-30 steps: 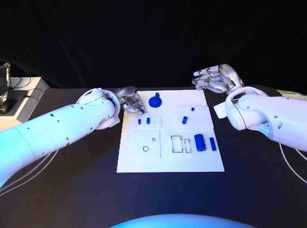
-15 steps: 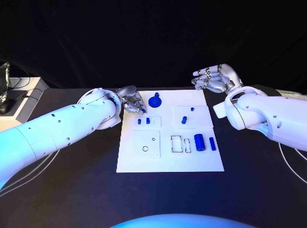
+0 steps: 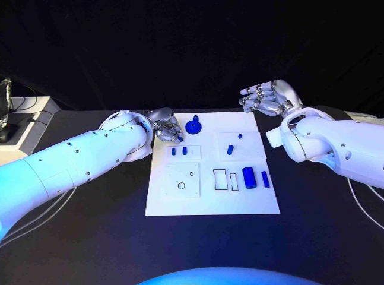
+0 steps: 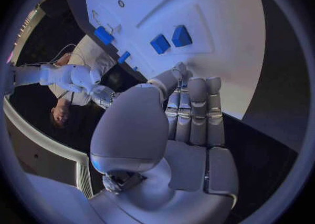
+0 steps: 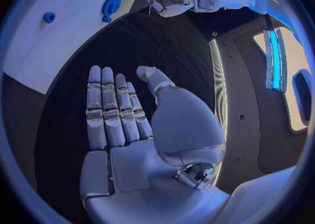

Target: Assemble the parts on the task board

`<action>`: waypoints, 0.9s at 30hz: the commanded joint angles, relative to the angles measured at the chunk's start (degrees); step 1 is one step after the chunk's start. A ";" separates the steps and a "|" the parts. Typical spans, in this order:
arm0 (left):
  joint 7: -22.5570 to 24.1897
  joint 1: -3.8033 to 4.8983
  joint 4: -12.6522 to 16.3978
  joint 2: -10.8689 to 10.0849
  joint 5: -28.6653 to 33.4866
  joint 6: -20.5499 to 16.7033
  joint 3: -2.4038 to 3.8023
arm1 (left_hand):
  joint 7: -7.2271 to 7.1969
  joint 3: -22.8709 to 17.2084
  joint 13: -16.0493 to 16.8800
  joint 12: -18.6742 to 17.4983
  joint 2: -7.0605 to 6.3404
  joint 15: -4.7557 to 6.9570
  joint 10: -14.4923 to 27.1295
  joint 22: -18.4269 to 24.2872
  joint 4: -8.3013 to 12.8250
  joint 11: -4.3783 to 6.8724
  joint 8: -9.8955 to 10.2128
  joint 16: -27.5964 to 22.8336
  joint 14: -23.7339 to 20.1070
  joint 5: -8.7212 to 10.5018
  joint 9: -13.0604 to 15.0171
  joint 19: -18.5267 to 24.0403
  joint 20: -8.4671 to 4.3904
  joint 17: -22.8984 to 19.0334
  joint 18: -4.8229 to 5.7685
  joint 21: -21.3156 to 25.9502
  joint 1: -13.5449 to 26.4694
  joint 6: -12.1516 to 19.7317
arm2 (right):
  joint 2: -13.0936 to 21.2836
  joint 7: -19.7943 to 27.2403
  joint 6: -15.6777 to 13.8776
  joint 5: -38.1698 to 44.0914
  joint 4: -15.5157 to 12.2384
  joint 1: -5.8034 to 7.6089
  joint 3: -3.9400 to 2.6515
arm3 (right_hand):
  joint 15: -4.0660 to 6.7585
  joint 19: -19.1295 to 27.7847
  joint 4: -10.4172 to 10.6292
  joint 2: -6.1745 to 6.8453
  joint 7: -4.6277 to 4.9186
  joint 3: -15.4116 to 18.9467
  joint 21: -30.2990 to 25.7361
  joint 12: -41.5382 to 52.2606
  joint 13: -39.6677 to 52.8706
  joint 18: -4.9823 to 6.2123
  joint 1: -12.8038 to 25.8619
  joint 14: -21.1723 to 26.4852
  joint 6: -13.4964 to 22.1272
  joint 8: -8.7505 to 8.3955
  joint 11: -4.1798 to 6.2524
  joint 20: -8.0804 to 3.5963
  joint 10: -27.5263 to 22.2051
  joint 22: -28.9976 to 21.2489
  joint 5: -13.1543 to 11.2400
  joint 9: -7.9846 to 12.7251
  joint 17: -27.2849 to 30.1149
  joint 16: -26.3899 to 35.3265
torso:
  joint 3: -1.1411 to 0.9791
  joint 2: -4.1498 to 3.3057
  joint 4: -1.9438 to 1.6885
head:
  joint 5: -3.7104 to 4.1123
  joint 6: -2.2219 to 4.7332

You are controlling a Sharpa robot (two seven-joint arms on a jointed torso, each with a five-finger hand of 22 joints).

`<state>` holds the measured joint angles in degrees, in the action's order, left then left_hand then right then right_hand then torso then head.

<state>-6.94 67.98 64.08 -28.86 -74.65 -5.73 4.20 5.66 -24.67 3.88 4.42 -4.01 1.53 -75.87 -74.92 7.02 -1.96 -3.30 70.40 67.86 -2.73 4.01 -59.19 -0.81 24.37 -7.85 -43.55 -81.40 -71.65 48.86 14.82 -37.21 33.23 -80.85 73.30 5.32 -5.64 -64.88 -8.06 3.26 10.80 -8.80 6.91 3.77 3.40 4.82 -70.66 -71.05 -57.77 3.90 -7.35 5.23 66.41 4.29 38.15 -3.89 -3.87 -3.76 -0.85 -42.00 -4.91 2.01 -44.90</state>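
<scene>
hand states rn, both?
Left hand: holds a small blue part at the board's far left edge.
Right hand: open, empty.

Blue parts (image 3: 250, 177) on white task board (image 3: 213, 202), black table (image 3: 98, 237).

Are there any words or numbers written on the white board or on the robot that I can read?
No words, numbers or signs can be read anywhere.
task board: it has thin black outlines of squares and circles drawn on it, but no letters.
blue parts: plain, nothing written.
left hand and right hand: plain silver, no label to read.
</scene>
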 commanded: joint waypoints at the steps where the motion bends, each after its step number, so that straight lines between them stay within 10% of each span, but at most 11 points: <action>1: -0.36 0.03 -0.11 0.31 -0.15 1.52 -0.09 | 0.08 0.02 0.08 0.04 0.52 0.00 -0.20 -0.32 -0.18 -0.12 -0.35 -0.33 0.21 -0.34 0.06 -0.10 0.08 0.05 -0.31 -0.05 0.14 -0.15 | -0.05 0.50 0.78 0.28 -0.15 -0.01 -0.02 | 0.16 0.04 -0.11 0.05 0.19 -0.37 -0.03 -0.27 -0.08 0.99 -0.22 0.34 0.33 -0.36 -0.09 0.25 -0.24 -0.06 -0.07 0.04 0.09 0.24 | 0.01 0.01 -0.02 | 0.12 -0.07; 27: -3.15 0.02 -1.37 1.58 -1.34 3.82 -0.71 | 0.63 0.26 0.01 -0.06 1.23 -0.40 0.82 -0.34 -0.18 -0.63 -0.32 -0.63 -0.48 -0.31 -0.06 0.21 0.22 0.63 -0.28 0.08 -0.02 1.47 | 0.03 0.44 0.92 0.29 -0.42 -0.01 -0.02 | 0.16 0.04 -0.11 0.05 0.19 -0.37 -0.03 -0.27 -0.08 0.99 -0.22 0.34 0.33 -0.36 -0.09 0.25 -0.24 -0.06 -0.07 0.04 0.09 0.24 | -0.02 0.00 0.01 | 0.37 -0.35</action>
<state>-8.23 68.40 62.89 -27.49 -75.59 -4.77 3.84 6.26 -24.66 3.89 4.43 -3.32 1.32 -75.36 -74.91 7.03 -2.47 -3.51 69.97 67.65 -2.88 3.99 -59.18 -0.80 24.96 -7.83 -43.55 -81.47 -70.42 48.90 14.82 -37.12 33.23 -81.12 73.30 5.32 -5.65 -64.88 -8.06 3.26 10.79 -8.80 6.91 3.77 3.40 4.82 -70.66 -71.05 -57.78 3.90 -7.35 5.23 66.41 4.30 38.15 -3.89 -3.87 -3.76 -0.87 -41.98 -4.94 2.34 -45.23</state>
